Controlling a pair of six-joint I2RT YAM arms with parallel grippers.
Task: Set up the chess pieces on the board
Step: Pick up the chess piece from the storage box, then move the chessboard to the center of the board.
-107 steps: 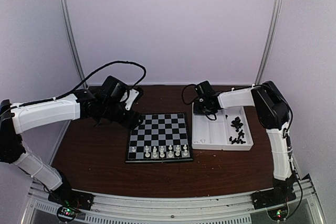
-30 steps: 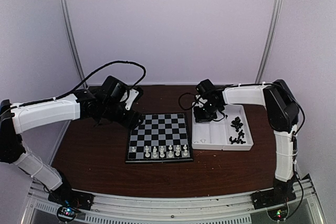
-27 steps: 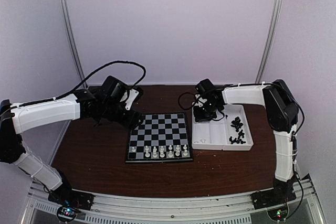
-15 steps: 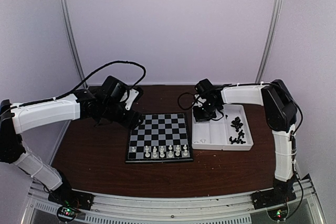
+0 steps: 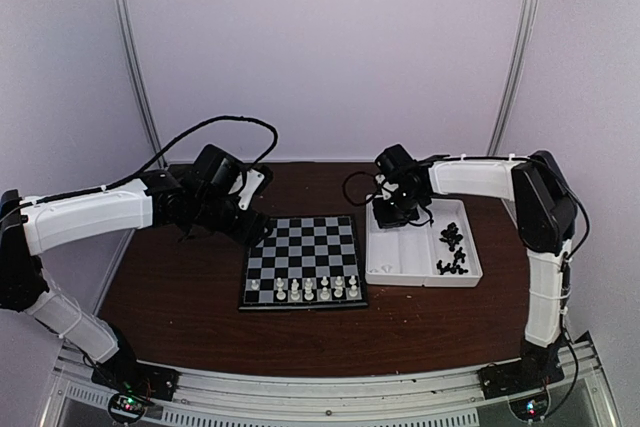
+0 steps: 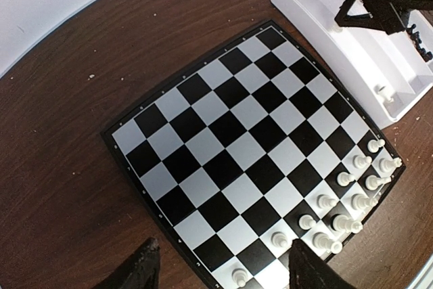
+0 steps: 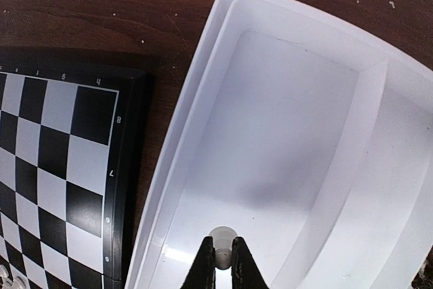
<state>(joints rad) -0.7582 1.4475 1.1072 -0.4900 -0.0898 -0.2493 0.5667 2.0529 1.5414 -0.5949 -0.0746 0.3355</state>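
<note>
White pieces stand only on the board's near rows, black pieces lie in the tray; the right gripper pinches one white piece, the left gripper is spread.

Dark brown table, the board and a white two-compartment tray side by side on it

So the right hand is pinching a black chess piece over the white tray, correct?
No, the chess piece in the right hand is white, not black, as the right wrist view shows. It is over the white tray.
</note>
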